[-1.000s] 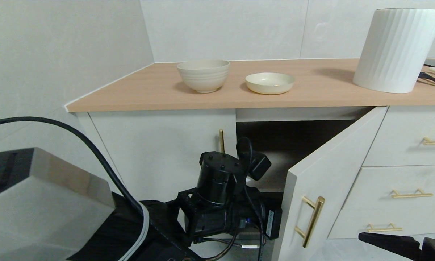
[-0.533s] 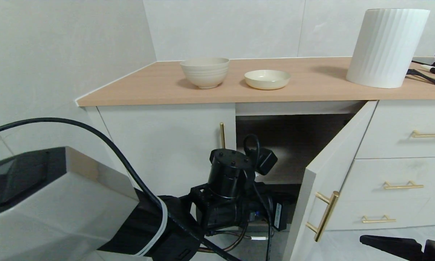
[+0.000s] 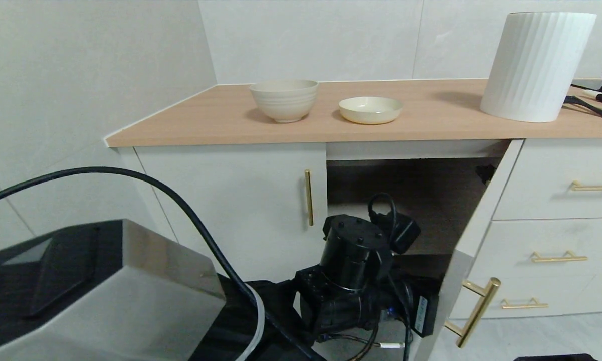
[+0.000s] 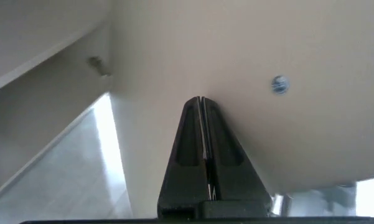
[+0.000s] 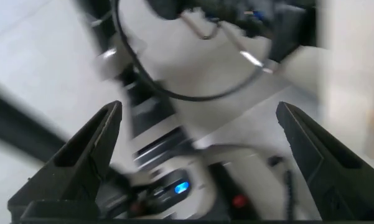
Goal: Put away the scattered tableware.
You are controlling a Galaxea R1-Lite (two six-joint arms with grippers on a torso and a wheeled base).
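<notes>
The right gripper (image 5: 196, 115) is spread wide open; what lies beyond it is too blurred to make out. The left gripper (image 4: 200, 102) is closed on nothing, its tip close to a pale panel (image 4: 299, 43); contact is unclear. The cabinet door (image 3: 463, 271) stands open, its bottom cut off. On the desk (image 3: 205, 125) sit a ribbed cream bowl (image 3: 283, 100) and, near it, a shallow cream dish (image 3: 370, 109), both upright. Farther right stands a white ribbed container (image 3: 536, 65).

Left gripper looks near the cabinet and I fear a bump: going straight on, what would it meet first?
The shut left gripper points at the pale inner face of the open cabinet door, probably meeting that first; it may already touch it.
</notes>
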